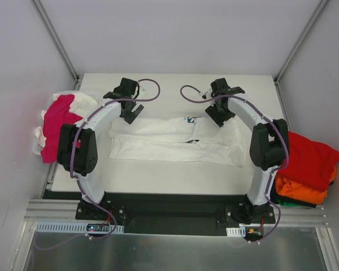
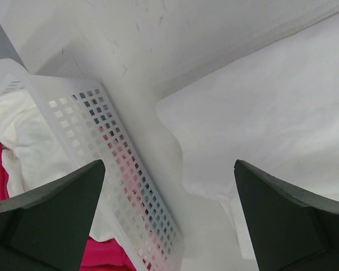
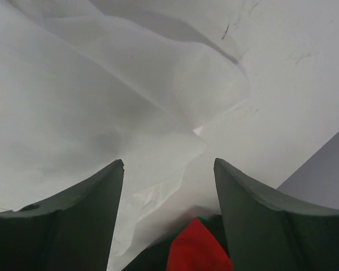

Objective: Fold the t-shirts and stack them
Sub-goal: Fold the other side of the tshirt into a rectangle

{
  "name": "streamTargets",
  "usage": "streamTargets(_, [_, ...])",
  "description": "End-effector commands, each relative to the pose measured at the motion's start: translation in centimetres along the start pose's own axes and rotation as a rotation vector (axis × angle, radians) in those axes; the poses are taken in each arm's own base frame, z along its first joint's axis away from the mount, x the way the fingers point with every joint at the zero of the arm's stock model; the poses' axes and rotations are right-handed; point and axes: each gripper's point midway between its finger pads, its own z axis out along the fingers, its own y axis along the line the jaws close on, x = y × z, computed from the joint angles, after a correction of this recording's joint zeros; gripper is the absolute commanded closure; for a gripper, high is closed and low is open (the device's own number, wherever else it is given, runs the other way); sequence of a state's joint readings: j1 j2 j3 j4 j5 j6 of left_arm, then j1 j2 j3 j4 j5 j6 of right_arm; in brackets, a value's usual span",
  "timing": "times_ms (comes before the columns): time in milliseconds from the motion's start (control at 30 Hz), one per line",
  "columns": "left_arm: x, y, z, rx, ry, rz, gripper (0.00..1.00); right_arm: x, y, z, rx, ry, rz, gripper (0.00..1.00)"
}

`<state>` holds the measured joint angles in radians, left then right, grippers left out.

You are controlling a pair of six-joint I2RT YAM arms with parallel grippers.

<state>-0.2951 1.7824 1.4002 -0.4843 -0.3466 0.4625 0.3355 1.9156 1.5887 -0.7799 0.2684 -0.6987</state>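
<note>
We note a white t-shirt (image 1: 175, 148) spread mid-frame on the table (image 1: 158, 180). Left gripper (image 1: 131, 114) and right gripper (image 1: 217, 117) are both released and empty at its upper edge.

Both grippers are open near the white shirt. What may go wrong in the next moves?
1. The white t-shirt lies in loose, uneven layers. The right gripper may pinch only the top layer and pull the fold open.
2. The left gripper hangs near the basket; a wide swing might catch its wall.
3. The red t-shirt lies close beside the right arm, which could drag it.
</note>
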Motion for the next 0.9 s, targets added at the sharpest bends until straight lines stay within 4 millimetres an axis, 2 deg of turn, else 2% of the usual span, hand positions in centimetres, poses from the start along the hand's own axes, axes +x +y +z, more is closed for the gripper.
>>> streamTargets(0, [0.1,-0.6,0.2,0.022,0.004,-0.008,0.01,0.4,-0.1,2.0,-0.033,0.029,-0.005,0.32])
streamTargets(233, [0.6,-0.6,0.1,0.015,0.015,-0.005,0.01,1.0,0.1,3.7,-0.109,0.059,0.009,0.36])
streamTargets(367, [0.8,-0.6,0.0,0.012,0.016,-0.005,0.01,1.4,0.5,4.4,-0.149,0.072,0.009,0.44])
streamTargets(567, [1.1,-0.6,0.0,0.007,0.026,-0.003,0.01,1.7,1.1,4.9,-0.200,0.083,0.006,0.66])
streamTargets(667, [1.4,-0.7,0.1,0.006,0.032,0.001,0.01,1.8,1.1,4.6,-0.207,0.083,0.004,0.81])
streamTargets(700, [1.3,-0.6,0.0,0.004,0.029,-0.002,0.01,1.9,1.1,4.5,-0.208,0.086,0.006,0.90])
streamTargets(767, [1.3,-0.6,-0.1,0.002,0.030,0.001,0.01,2.2,1.1,4.3,-0.204,0.092,0.004,0.99])
streamTargets(867, [1.3,-0.5,-0.1,0.000,0.030,-0.001,0.01,2.4,0.9,3.7,-0.196,0.090,0.011,0.99])
